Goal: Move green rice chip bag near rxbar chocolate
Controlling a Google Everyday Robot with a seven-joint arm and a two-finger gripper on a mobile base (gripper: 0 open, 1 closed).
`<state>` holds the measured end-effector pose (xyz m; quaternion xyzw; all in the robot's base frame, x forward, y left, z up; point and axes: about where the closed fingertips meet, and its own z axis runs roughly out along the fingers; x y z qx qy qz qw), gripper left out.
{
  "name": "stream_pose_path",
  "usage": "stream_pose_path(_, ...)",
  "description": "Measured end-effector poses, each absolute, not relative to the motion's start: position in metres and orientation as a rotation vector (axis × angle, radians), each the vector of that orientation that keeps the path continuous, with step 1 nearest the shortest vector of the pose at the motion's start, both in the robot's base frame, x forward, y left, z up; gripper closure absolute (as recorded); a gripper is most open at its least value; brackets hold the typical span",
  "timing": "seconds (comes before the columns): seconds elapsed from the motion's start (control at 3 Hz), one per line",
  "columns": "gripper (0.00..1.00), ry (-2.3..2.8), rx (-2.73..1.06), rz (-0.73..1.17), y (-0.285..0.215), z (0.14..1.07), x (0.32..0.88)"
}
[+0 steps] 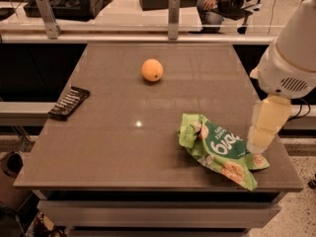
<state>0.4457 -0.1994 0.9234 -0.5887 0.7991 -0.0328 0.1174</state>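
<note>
The green rice chip bag lies crumpled on the brown table at the front right, white lettering facing up. The rxbar chocolate is a small black bar with white text at the table's left edge, far from the bag. My gripper hangs from the white arm on the right; its pale tip is over the bag's right end. I cannot tell whether it touches the bag.
A round orange fruit sits at the table's middle back. A glass partition with metal posts runs along the far edge. The table's front edge is close below the bag.
</note>
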Motion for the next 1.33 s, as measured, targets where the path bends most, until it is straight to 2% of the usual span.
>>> stream_pose_path(0.67,0.00,2.575,-1.856,-0.059,-0.186,0.869,0.411)
stream_pose_path(1.0,0.00,2.577,-1.955,0.004,-0.163,0.853,0.395)
stream_pose_path(1.33,0.17,2.487,-2.049,0.136,-0.131,0.836,0.385)
